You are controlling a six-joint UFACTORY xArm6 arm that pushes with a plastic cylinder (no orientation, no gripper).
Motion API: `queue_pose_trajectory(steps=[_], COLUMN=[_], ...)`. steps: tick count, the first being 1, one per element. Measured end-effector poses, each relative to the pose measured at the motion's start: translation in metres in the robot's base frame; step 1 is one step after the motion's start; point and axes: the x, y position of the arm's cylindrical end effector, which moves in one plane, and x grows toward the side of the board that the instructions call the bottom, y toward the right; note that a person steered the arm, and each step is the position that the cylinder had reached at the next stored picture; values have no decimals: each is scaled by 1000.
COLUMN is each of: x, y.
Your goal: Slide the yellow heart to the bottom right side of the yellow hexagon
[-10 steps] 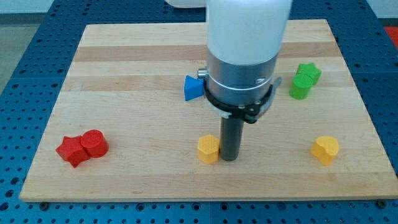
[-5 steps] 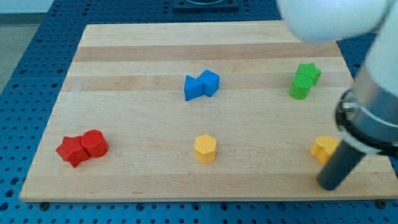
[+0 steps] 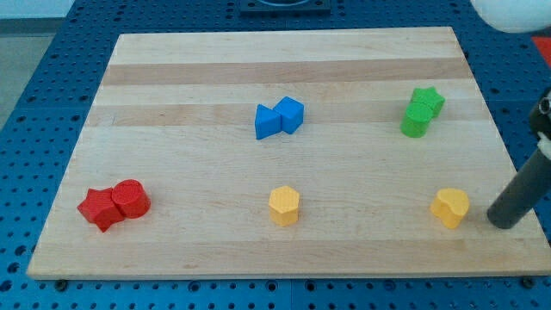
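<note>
The yellow heart (image 3: 450,207) lies near the board's bottom right. The yellow hexagon (image 3: 284,206) lies at the bottom middle, far to the heart's left. My tip (image 3: 502,222) is at the board's right edge, just right of the heart and a little lower, with a small gap between them. The rod slants up to the view's right edge.
Two blue blocks (image 3: 279,118) touch each other at the board's middle top. A green star and a green cylinder (image 3: 421,111) sit together at upper right. A red star and red cylinder (image 3: 114,204) sit together at lower left. The wooden board (image 3: 172,250) lies on a blue perforated table.
The arm swung from beside the yellow hexagon across to the right. My tip went past the heart's lower side and now stands to its right. No block has moved.
</note>
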Motion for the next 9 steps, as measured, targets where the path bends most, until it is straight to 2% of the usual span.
queue_pose_trajectory(steps=[3,9], x=[-20,-8], y=[-35,-134])
